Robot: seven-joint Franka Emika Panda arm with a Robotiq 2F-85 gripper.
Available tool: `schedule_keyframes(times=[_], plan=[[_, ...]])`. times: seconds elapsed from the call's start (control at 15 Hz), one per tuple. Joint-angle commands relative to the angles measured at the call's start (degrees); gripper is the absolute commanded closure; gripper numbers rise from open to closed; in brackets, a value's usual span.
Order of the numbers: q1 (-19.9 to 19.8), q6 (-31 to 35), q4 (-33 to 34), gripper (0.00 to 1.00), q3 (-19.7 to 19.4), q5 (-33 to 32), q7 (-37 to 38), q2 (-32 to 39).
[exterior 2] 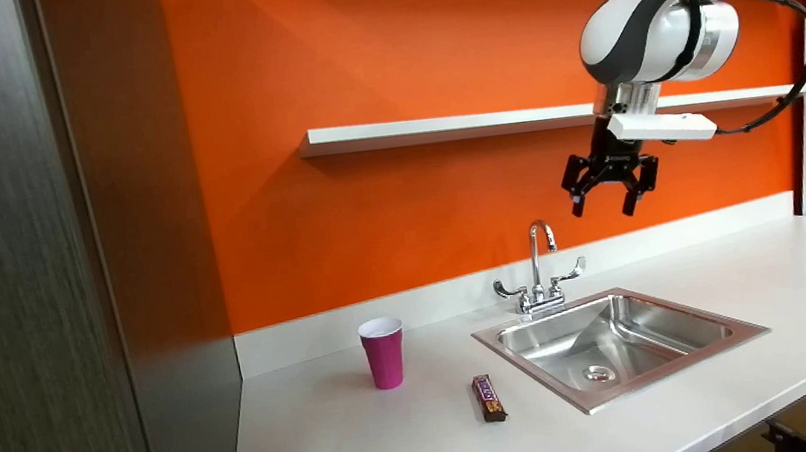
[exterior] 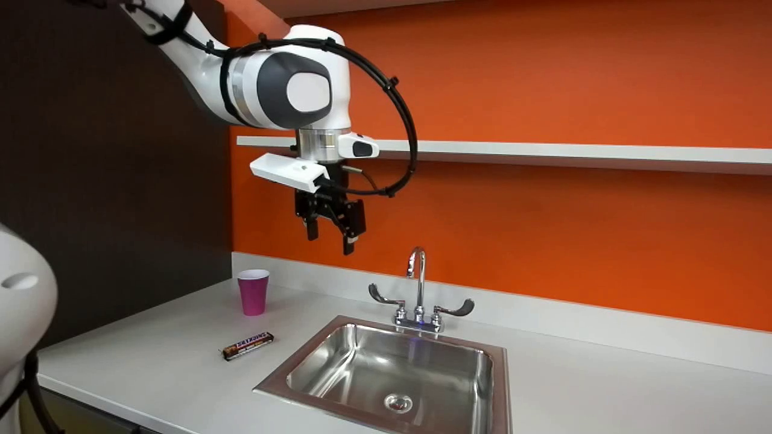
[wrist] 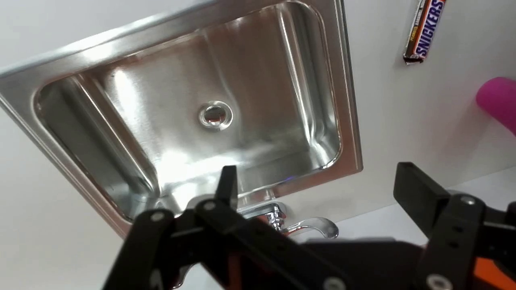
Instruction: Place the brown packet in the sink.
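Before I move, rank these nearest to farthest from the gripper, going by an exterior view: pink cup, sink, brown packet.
In an exterior view, from the gripper:
1. The sink, below it.
2. The brown packet, outside the sink, left of it in that view.
3. The pink cup, farther left, beyond the packet.

In an exterior view I have the hand [exterior: 330, 242] hanging in the air above the surface [exterior: 603, 392], pointing down, its jaws parted. Lower and to the left, the brown packet [exterior: 248, 346] lies flat on the surface, near the upright pink cup [exterior: 253, 295] but not touching it. To the packet's right I see the sink [exterior: 500, 386], with its chrome faucet [exterior: 420, 289] standing at the back
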Motion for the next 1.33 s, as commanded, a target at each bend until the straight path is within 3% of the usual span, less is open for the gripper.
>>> schedule_keyframes(times=[0.0,0.2,0.67,1.27], plan=[[-2.2,-3.1,1.3,0.00,4.5,-4.3,2.9,2.3],[-1.6,-4.9,1.9,0.00,7.2,-6.8,5.4,3.8],[2.7,-7.6,4.0,0.00,10.1,-3.3,5.7,10.1],[8.0,-3.9,7.8,0.00,13.1,3.7,8.4,20.6]])
